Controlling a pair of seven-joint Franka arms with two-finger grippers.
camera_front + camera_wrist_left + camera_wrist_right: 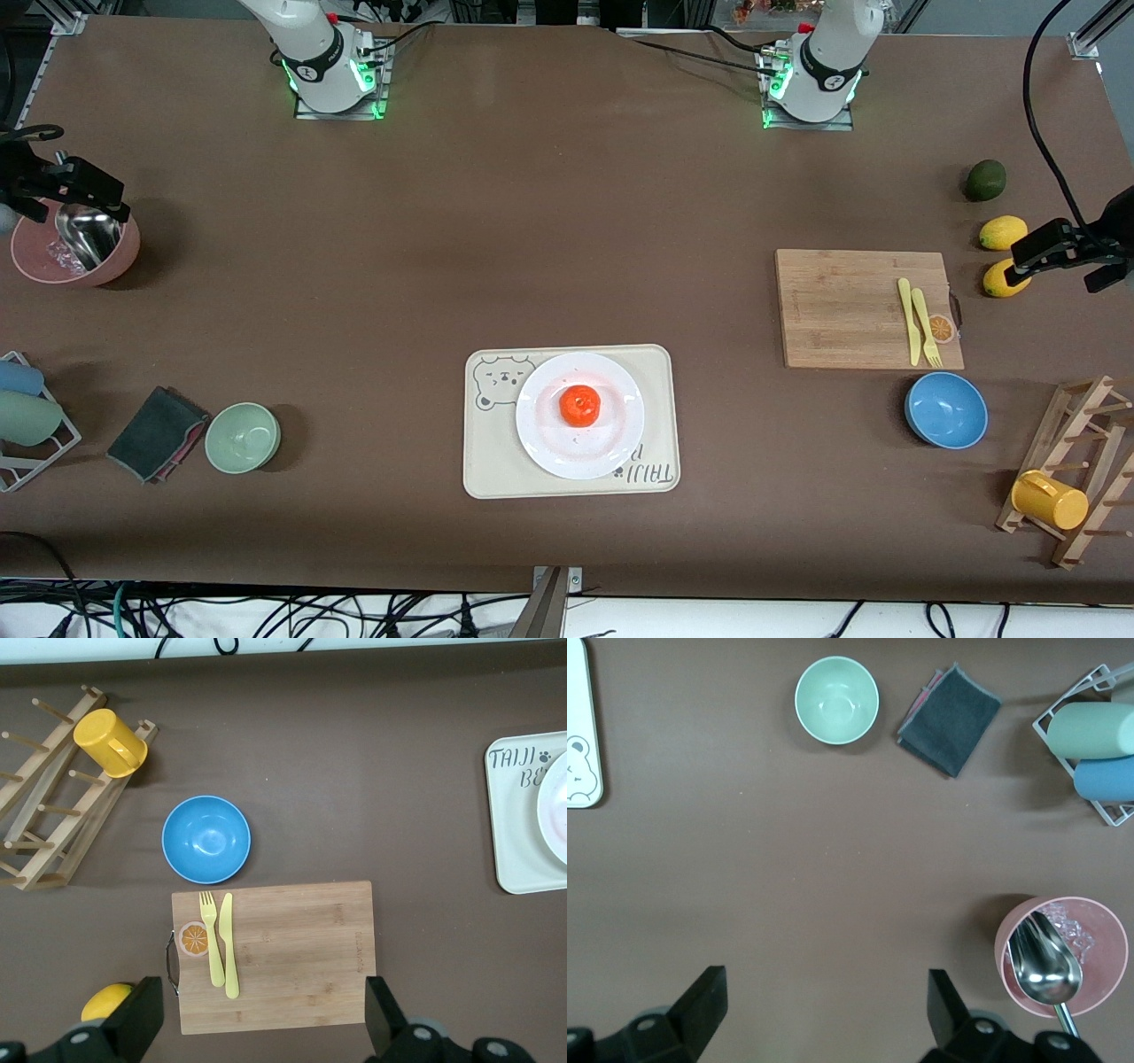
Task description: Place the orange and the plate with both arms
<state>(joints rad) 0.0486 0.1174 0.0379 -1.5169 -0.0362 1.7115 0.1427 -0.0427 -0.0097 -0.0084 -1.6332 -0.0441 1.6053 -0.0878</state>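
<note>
The orange (579,406) sits in the middle of the white plate (549,447). The plate rests on a cream bear-print tray (496,465) near the table's front edge, midway between the arms. An edge of the plate (556,806) and the tray (518,846) shows in the left wrist view. My left gripper (1063,252) (264,1008) hangs open and empty high over the left arm's end of the table, above the cutting board's edge. My right gripper (84,190) (824,1003) hangs open and empty over the right arm's end, beside the pink bowl.
A wooden cutting board (864,308) carries a yellow fork and knife, with a blue bowl (945,409) nearer the camera. Lemons (1002,232), an avocado (984,180) and a mug rack (1076,478) stand at the left arm's end. A pink bowl (75,244), green bowl (242,437) and dark cloth (155,432) lie at the right arm's end.
</note>
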